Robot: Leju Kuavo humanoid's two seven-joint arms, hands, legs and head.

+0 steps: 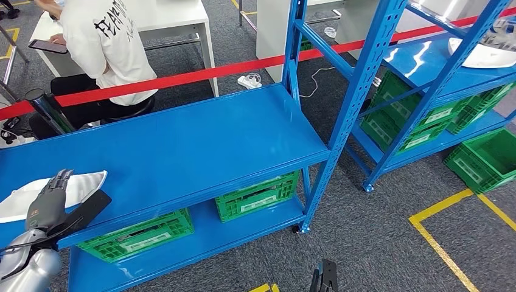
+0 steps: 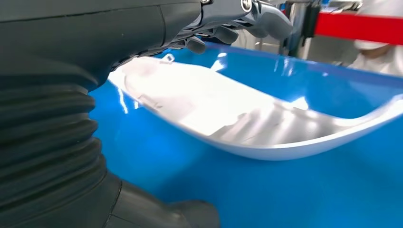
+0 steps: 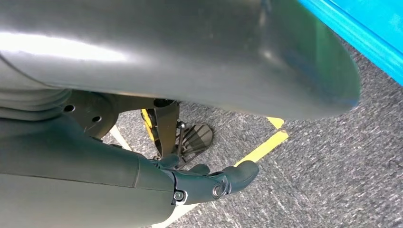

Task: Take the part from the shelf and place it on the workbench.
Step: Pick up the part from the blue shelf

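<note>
The white moulded part [image 1: 52, 193] lies on the blue shelf [image 1: 182, 146], near its front edge. The left hand [image 1: 47, 201] is extended over the part, fingers apart, apparently positioned for grasping; nothing is held.

Shelf [image 1: 182, 146]: glossy bright blue, uprights same blue with punched-hole pattern. Part [image 1: 79, 185]: white, shiny, pale grey shading inside in left wrist view [image 2: 228, 114]. Left hand [image 1: 45, 204]: dark grey/black fingers, silver arm. Right hand [image 3: 209, 183]: dark grey. Crates [image 1: 258, 196] on lower shelf: green lattice, white labels. Barrier tape [image 1: 201, 74]: red. Floor [image 1: 377, 243]: grey speckled carpet, yellow line markings. Far-left person [image 1: 106, 36]: white shirt, black lettering.
</note>
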